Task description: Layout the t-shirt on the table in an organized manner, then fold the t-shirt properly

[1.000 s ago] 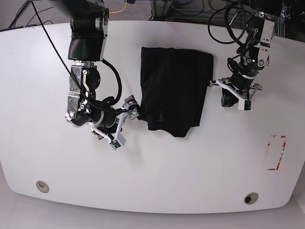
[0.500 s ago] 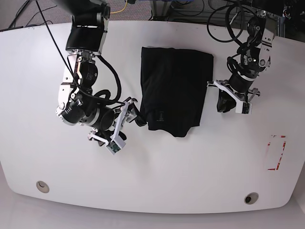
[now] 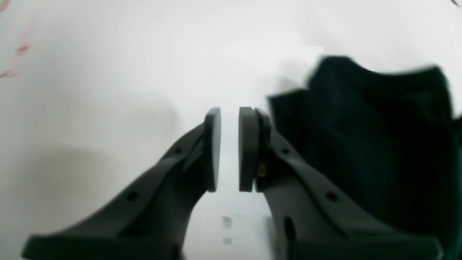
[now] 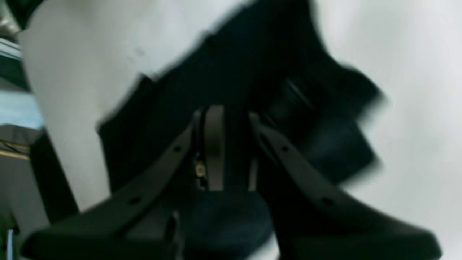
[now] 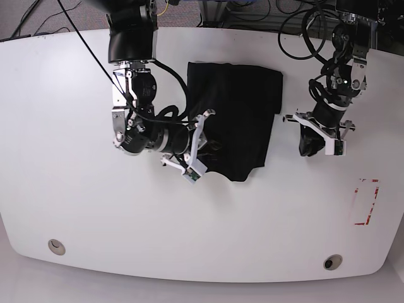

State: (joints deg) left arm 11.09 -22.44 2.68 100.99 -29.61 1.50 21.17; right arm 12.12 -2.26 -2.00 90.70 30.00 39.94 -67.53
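The folded t-shirt (image 5: pixel 233 120) lies lengthwise front-to-back on the table (image 5: pixel 76 208).

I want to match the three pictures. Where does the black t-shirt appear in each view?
Base: t-shirt upper centre of the table.
Left wrist: t-shirt at right, beside the left pincer.
Right wrist: t-shirt in the centre, behind the right pincer.
Shared landmark: the white table.

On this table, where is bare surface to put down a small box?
Free: the wide near strip of the table between the two grommets, below the t-shirt; also the left side. Crowded: around the t-shirt, where the right gripper and left gripper work.
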